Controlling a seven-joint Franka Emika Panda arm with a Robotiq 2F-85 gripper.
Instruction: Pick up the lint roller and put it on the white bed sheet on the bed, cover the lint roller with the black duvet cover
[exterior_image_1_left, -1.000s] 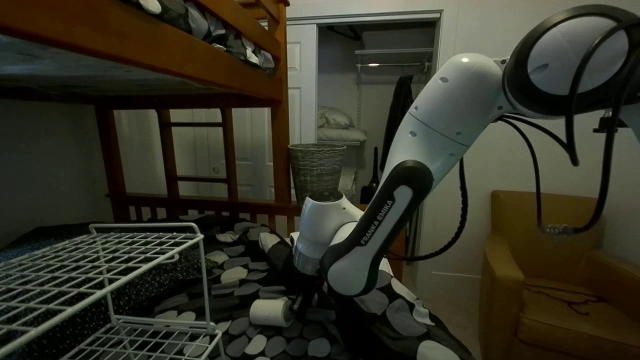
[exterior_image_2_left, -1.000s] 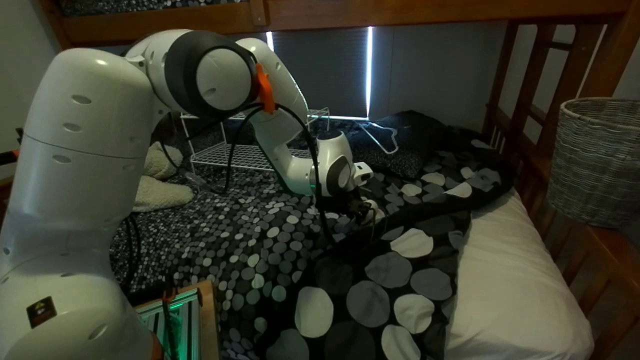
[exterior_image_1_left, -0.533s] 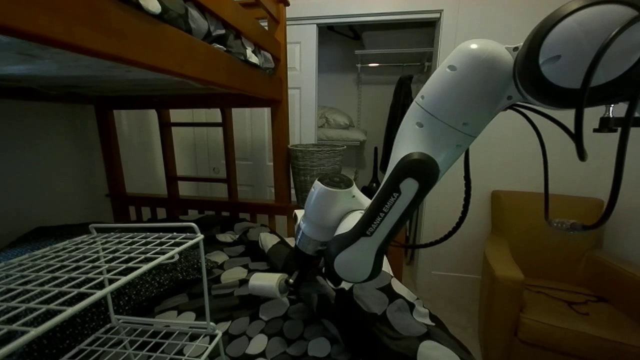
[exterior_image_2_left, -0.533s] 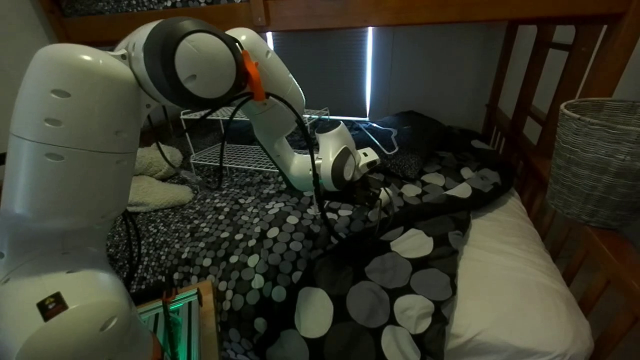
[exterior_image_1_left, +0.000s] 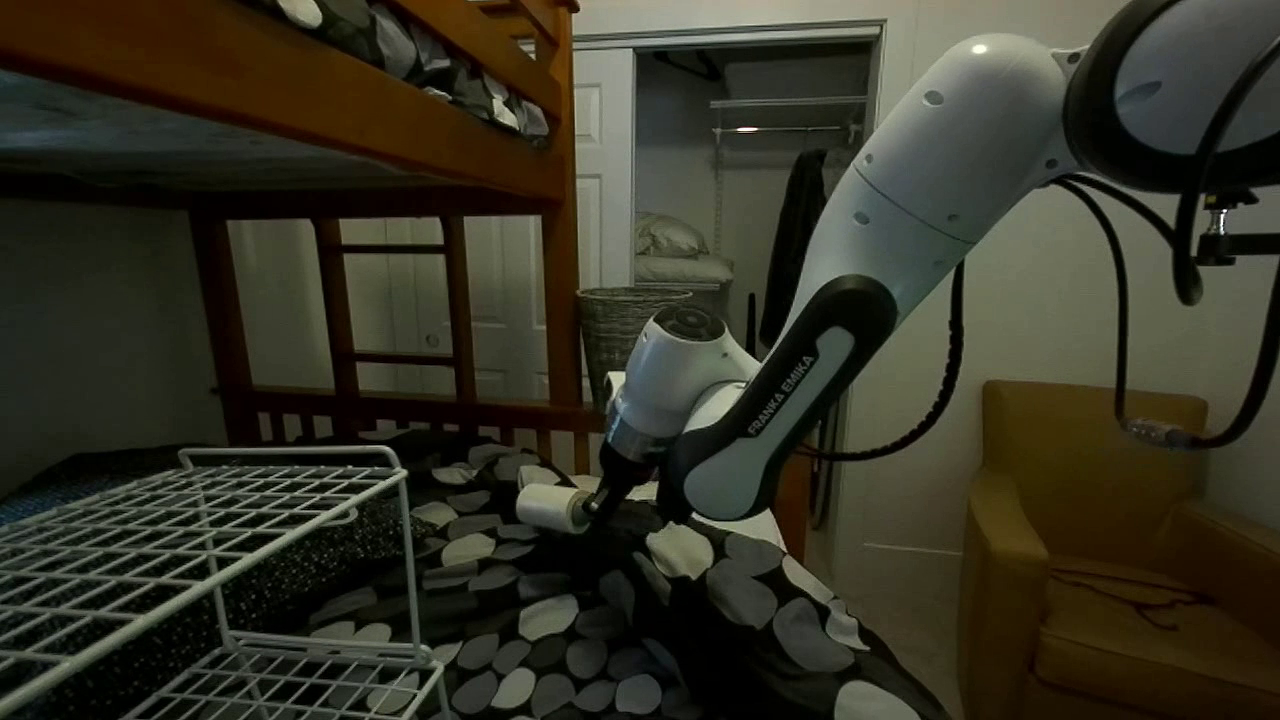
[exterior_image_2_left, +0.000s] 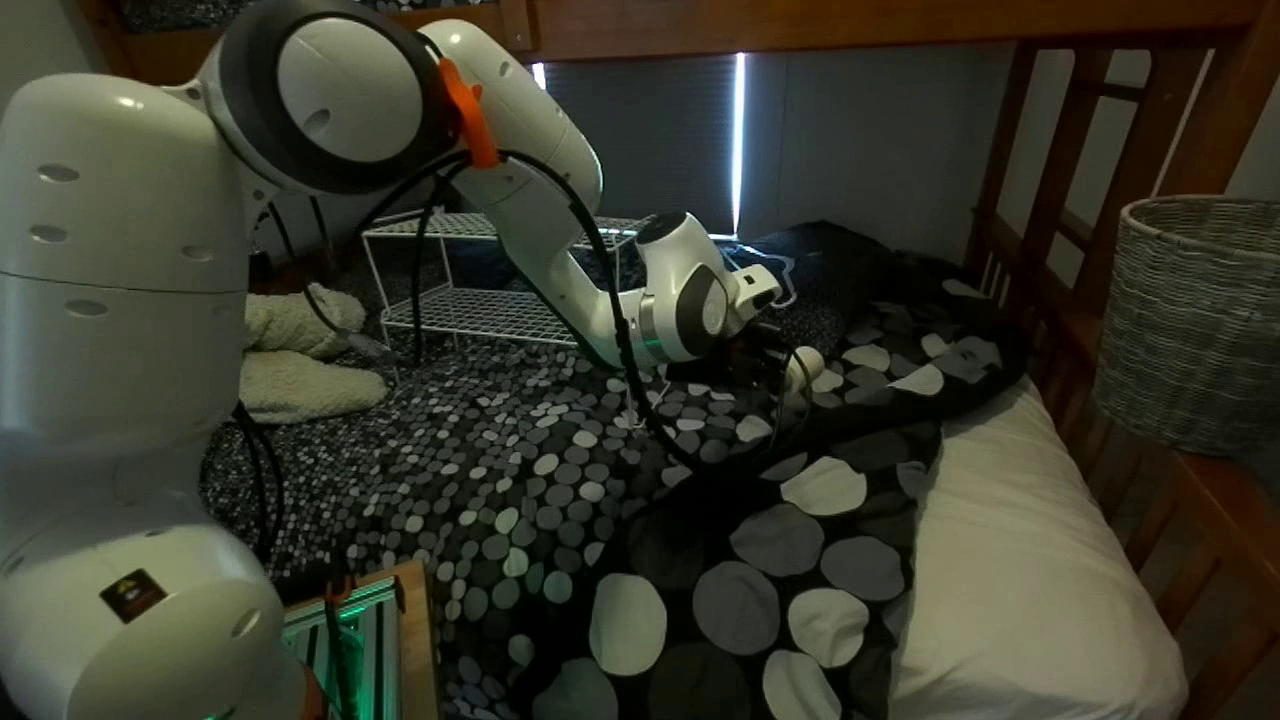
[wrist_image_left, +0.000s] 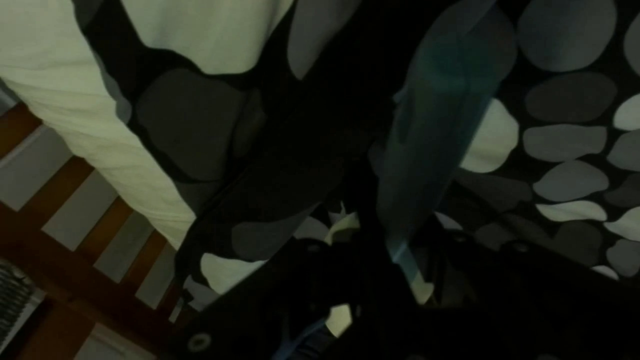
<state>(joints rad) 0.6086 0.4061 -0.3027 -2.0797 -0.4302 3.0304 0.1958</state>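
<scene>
The lint roller has a white roll (exterior_image_1_left: 548, 508), which also shows in an exterior view (exterior_image_2_left: 805, 369). My gripper (exterior_image_1_left: 600, 500) is shut on it and holds it above the rumpled black duvet cover (exterior_image_1_left: 610, 640) with grey and white spots. In the wrist view the roller's blue-grey handle (wrist_image_left: 430, 130) runs up from between the dark fingers (wrist_image_left: 390, 250); the roll is mostly hidden behind them. The white bed sheet (exterior_image_2_left: 1020, 580) lies bare along one end of the bed (exterior_image_2_left: 1240, 520), beside the cover's edge. It also shows in the wrist view (wrist_image_left: 110, 145).
A white wire rack (exterior_image_1_left: 290, 510) stands on the bed. A wicker basket (exterior_image_2_left: 1185, 330) stands by the bed's end rail. The upper bunk (exterior_image_1_left: 400, 120) hangs over the bed. A white hanger (exterior_image_2_left: 785, 285) and cream fleece (exterior_image_2_left: 310, 390) lie on the bed. A mustard armchair (exterior_image_1_left: 1090, 540) stands beyond.
My gripper has risen with the lint roller and moved towards the bed's end with the white sheet and basket. The arm has lifted with it; the gripper stays shut.
</scene>
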